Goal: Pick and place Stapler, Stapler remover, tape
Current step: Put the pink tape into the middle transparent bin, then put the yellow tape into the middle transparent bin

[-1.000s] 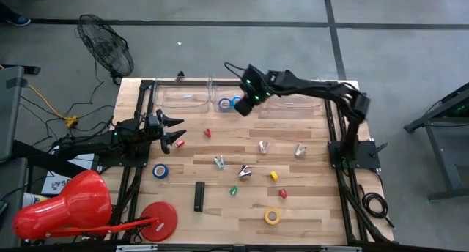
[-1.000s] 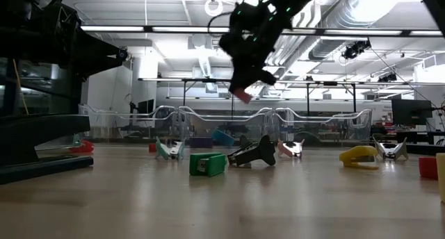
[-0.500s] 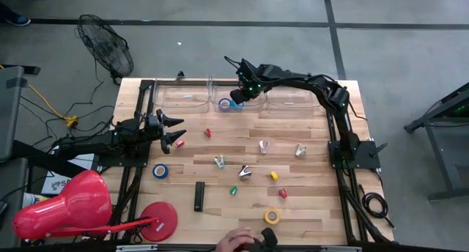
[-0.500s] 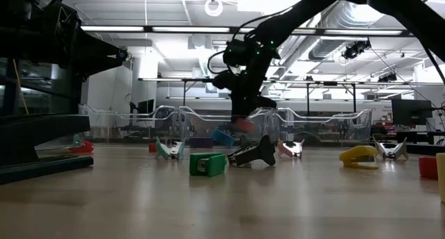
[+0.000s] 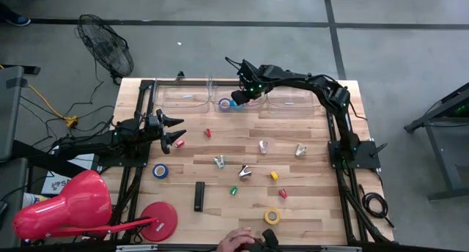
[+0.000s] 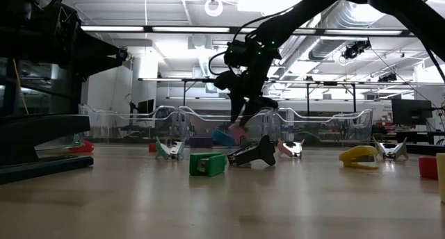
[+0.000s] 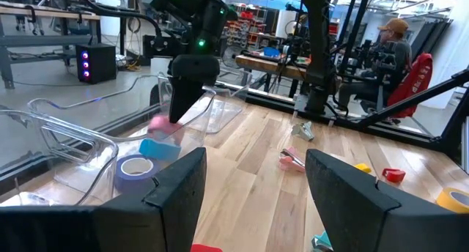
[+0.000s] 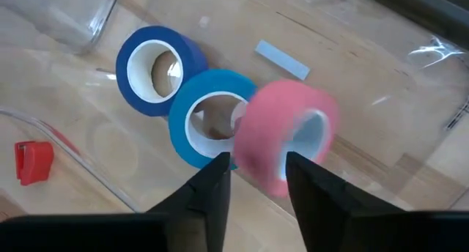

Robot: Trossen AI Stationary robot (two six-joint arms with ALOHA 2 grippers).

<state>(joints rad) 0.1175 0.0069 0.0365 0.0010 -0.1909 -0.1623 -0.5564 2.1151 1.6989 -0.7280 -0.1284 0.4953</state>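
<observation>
Pink tape roll (image 8: pixel 282 146) — just past the right tool's (image 8: pixel 253 180) fingertips, over the clear tray (image 5: pixel 242 98) at the far edge of the surface (image 5: pixel 308 201). The tool's fingers stand parted and the roll sits ahead of them, blurred; whether it still touches them cannot be told. Just beside it in the tray lie a light blue tape roll (image 8: pixel 212 127) and a dark blue tape roll (image 8: pixel 160 69), touching each other.

In the low view the pink roll (image 6: pixel 238 132) shows just under the right tool (image 6: pixel 249 108), near the tray floor.

Elsewhere on the surface — a blue tape roll (image 5: pixel 160 171) near the left side, a yellow tape roll (image 5: pixel 272 216) near the front edge, a black stapler (image 5: pixel 199 195), and small staple removers scattered mid-surface.

Left tool (image 5: pixel 174 132) waits at the left edge, fingers wide apart and empty. A person's hand (image 5: pixel 238 242) shows at the front edge.
</observation>
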